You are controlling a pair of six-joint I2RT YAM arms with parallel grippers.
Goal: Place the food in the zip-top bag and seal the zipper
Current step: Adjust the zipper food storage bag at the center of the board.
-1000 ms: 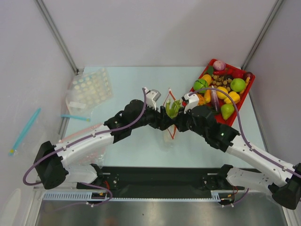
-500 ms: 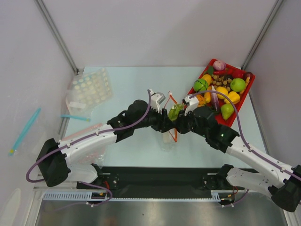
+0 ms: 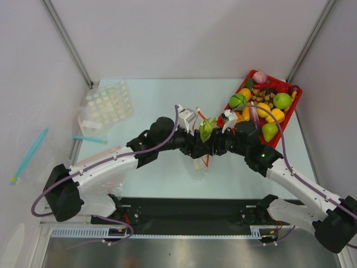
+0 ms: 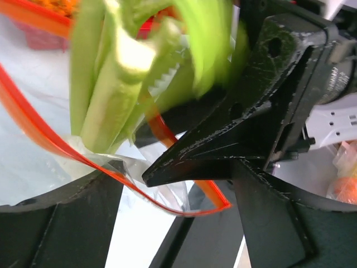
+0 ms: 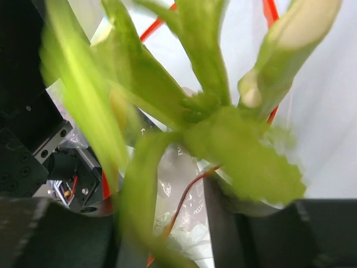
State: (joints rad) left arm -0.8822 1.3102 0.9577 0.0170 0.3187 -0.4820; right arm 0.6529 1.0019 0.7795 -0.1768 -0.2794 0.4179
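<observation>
The leek [image 3: 205,129] is upright between the two grippers at the table's middle, its green leaves up. My right gripper [image 3: 215,144] is opening around it; the leaves fill the right wrist view [image 5: 212,111]. The zip-top bag [image 3: 198,164] hangs under it, with the red-orange zipper [image 3: 207,160] looped open. My left gripper [image 3: 196,145] is at the bag's mouth. In the left wrist view its jaws stand apart, with a corner of the zipper [image 4: 167,211] between them and the leek [image 4: 106,106] just above. A green pear [image 3: 270,132] lies in the red tray [image 3: 291,117]. I cannot pick out the eggplant.
The red tray at the back right holds several toy fruits. A clear cell tray [image 3: 106,103] stands at the back left. Flat bags with a blue strip [image 3: 89,139] and a pale pink strip [image 3: 95,158] lie at the left edge. Slanted frame posts stand at both back corners.
The left gripper and the right gripper have moved little and still meet. The leek has stayed over the bag's mouth and the mouth loop looks narrower.
</observation>
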